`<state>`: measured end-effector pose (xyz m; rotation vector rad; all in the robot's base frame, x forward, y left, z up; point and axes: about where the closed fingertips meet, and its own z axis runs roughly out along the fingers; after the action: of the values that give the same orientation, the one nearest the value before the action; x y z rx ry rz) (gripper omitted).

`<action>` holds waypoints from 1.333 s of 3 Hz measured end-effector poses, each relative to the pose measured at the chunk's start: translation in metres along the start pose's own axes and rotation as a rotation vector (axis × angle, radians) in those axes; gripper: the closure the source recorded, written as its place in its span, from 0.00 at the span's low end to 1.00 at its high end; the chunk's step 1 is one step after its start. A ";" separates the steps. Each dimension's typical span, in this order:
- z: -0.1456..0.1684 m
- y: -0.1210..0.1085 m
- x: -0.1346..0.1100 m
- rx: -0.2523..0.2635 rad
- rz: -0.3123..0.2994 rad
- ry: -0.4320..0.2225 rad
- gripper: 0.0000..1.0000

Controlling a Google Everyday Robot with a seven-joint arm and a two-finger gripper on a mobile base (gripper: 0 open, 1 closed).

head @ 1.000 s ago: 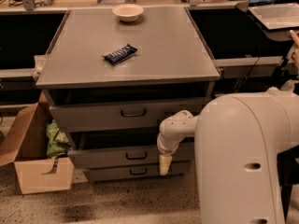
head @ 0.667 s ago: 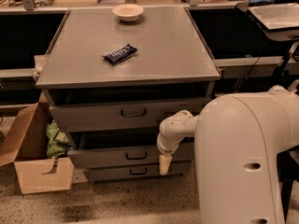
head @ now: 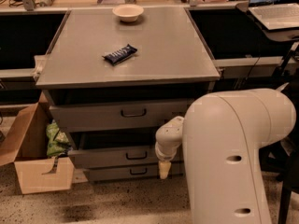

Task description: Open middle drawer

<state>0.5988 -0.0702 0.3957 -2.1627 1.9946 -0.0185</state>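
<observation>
**Position.** The middle drawer [head: 100, 157] sits in the grey table [head: 140, 45], between the taller top drawer [head: 93, 117] and the shallow bottom drawer [head: 112, 173]. Its front appears to stand slightly proud of the bottom one, with a dark gap above it. We judge it partly open. Its loop handle [head: 136, 155] is at the centre, with nothing on it.

**Hand.** The hand [head: 164, 169] hangs tip-down at the right part of the lower drawer fronts, to the right of the handle and apart from it. We cannot tell whether it is released or clenched, and it holds nothing that we can see.

**Risks noted.**
- The hand's tip lies level with the bottom drawer. A sideways approach from this height could hook the bottom drawer's handle [head: 138, 171] and open the wrong drawer.
- The arm's [head: 233, 157] bulk hides the right end of the drawers, so we cannot rule out contact there.
- The two lower handles sit close together, one above the other, so a small height error could end in a push against a flat front.
- The cardboard box [head: 39, 174] stands just beside the left corner and could be grazed by the drawer.
</observation>
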 end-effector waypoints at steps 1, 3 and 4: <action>0.001 0.023 0.005 -0.021 -0.003 0.012 0.37; -0.007 0.027 0.006 -0.028 -0.003 0.013 0.85; -0.008 0.027 0.006 -0.029 -0.003 0.013 1.00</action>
<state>0.5715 -0.0788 0.3991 -2.1888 2.0109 -0.0036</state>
